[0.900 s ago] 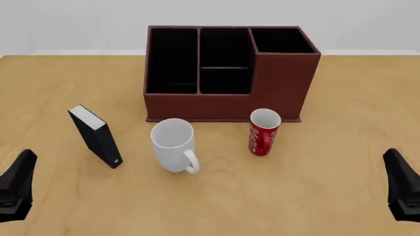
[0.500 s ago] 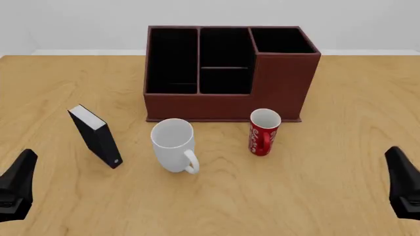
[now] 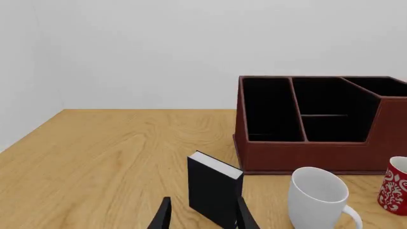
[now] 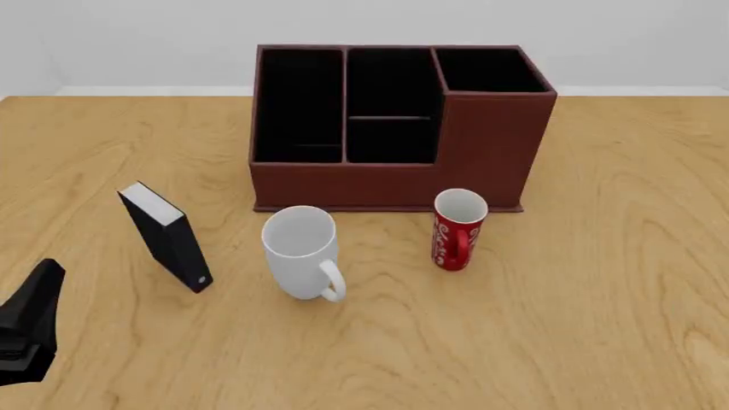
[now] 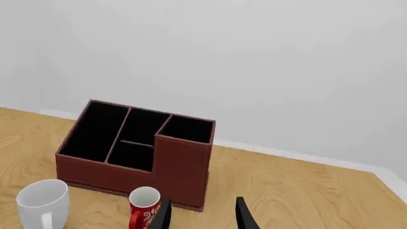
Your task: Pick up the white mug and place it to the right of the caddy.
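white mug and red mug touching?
Apart. The front view shows bare table between the white mug and the red mug; left wrist view agrees.

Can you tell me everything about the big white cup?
The white mug is plain, glossy and looks ceramic. It stands upright and empty on the wooden table, mouth open to the top, loop handle turned toward the arms' side. It sits just in front of the caddy, between the black box and the red mug. Nothing else touches it.

Bright, even, diffuse light; soft faint shadows, sharp throughout, no glare
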You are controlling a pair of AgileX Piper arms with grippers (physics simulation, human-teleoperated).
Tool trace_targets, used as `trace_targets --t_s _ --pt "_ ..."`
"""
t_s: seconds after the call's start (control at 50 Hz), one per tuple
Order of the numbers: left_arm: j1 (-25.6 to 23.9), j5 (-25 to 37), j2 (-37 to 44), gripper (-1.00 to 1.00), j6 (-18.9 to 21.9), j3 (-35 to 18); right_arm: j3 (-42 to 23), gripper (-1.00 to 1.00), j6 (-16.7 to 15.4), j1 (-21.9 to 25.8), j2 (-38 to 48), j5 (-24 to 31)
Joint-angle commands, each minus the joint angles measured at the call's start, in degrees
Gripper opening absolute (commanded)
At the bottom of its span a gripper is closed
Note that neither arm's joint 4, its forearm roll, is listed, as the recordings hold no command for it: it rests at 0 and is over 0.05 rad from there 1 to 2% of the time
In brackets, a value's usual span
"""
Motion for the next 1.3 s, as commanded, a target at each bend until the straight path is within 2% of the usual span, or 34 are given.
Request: trace_targets --t_s 0.02,0.14,0.2,0.46,1.1,1.3 --pt "0.0 0.0 0.0 1.0 0.0 0.0 -9.48 1.0 -5.3 5.66 5.56 4.31" --pt "0.0 0.0 0.0 1.0 0.0 0.0 -13.43 1.0 -8.2 9.74 12.42 4.47" --pt "0.0 0.0 0.0 1.0 0.0 0.0 -14.93 1.0 -11.2 13.17 16.85 4.58" --pt "0.0 0.0 0.0 1.0 0.0 0.0 -19.11 1.0 -15.86 20.08 26.91 4.81" --pt "0.0 0.0 0.0 1.0 0.0 0.0 -23.48 1.0 -17.19 29.81 39.54 4.15" --pt "0.0 0.0 0.0 1.0 0.0 0.0 -25.81 1.0 -16.03 31.85 42.97 3.45"
